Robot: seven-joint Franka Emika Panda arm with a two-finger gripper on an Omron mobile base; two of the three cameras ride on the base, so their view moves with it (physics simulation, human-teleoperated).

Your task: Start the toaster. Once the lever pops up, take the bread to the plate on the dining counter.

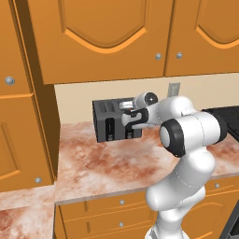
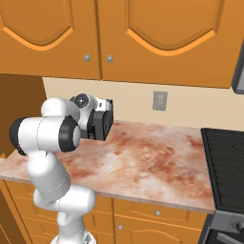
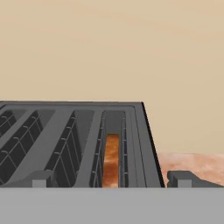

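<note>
hand (image 3: 111, 178) open over toaster (image 3: 78, 144) | bread (image 3: 112, 159) in rightmost slot

The arm (image 1: 186, 154) is glossy white, built of fat rounded segments joined by dark, near-black rings. A round dark-grey cap sits on its wrist. The pincer (image 3: 111, 178) ends in two small, blocky dark-grey finger tips (image 3: 40, 178).

The toaster (image 1: 112, 120) stands at the back of the marbled counter (image 1: 107, 163), near the beige wall (image 3: 112, 48). Wide bare counter lies in front and to its right. Overhead cabinets (image 1: 107, 37) cap the space above. The bread (image 3: 111, 161) sits deep in the outermost slot between wire guides, a narrow entry.
</note>
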